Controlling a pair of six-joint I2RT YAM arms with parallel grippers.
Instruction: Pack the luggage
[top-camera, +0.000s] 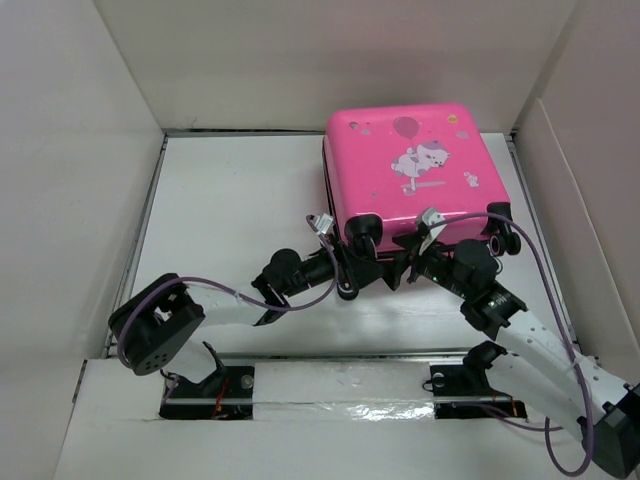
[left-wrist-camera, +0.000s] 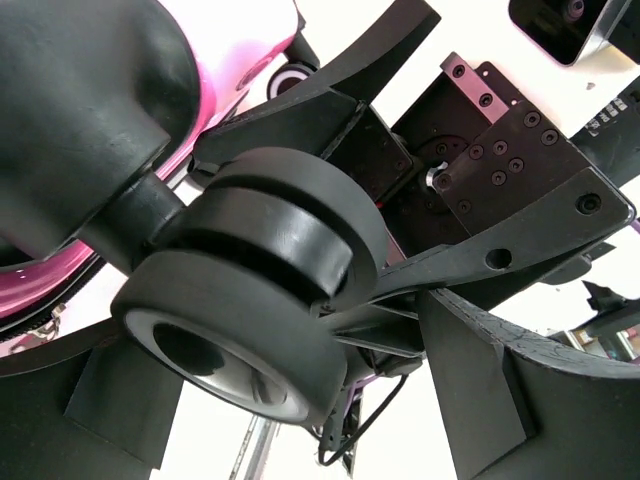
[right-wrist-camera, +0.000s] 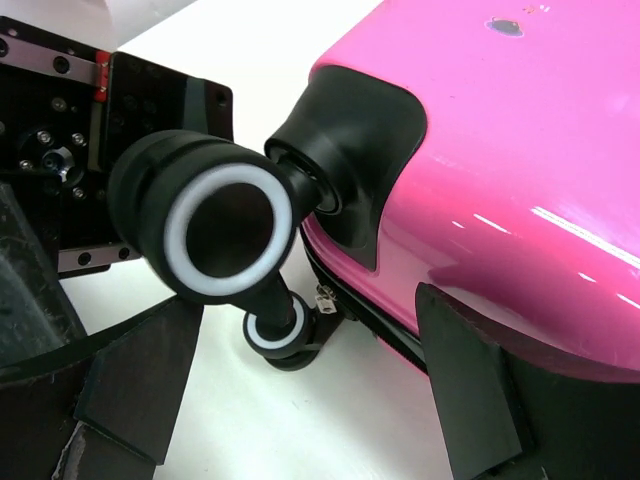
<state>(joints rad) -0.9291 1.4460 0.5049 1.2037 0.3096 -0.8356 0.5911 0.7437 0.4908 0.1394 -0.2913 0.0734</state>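
Observation:
The luggage (top-camera: 415, 165) is a hot-pink hard-shell suitcase lying flat and closed at the back right, print side up, black wheels toward me. My left gripper (top-camera: 352, 268) is at its near left corner. In the left wrist view the gripper (left-wrist-camera: 300, 420) is open, and a black wheel (left-wrist-camera: 260, 300) sits between its fingers (left-wrist-camera: 480, 390). My right gripper (top-camera: 425, 255) is at the near edge beside it. In the right wrist view the gripper (right-wrist-camera: 300, 400) is open below a white-ringed wheel (right-wrist-camera: 225, 225), with the pink shell (right-wrist-camera: 500, 180) over its right finger. The lining is hidden.
White walls box in the table (top-camera: 230, 200) on the left, back and right. A zipper pull (right-wrist-camera: 325, 295) hangs at the suitcase seam by a second wheel (right-wrist-camera: 280, 335). The two grippers are close together; the left one's black body (right-wrist-camera: 80, 150) shows in the right wrist view.

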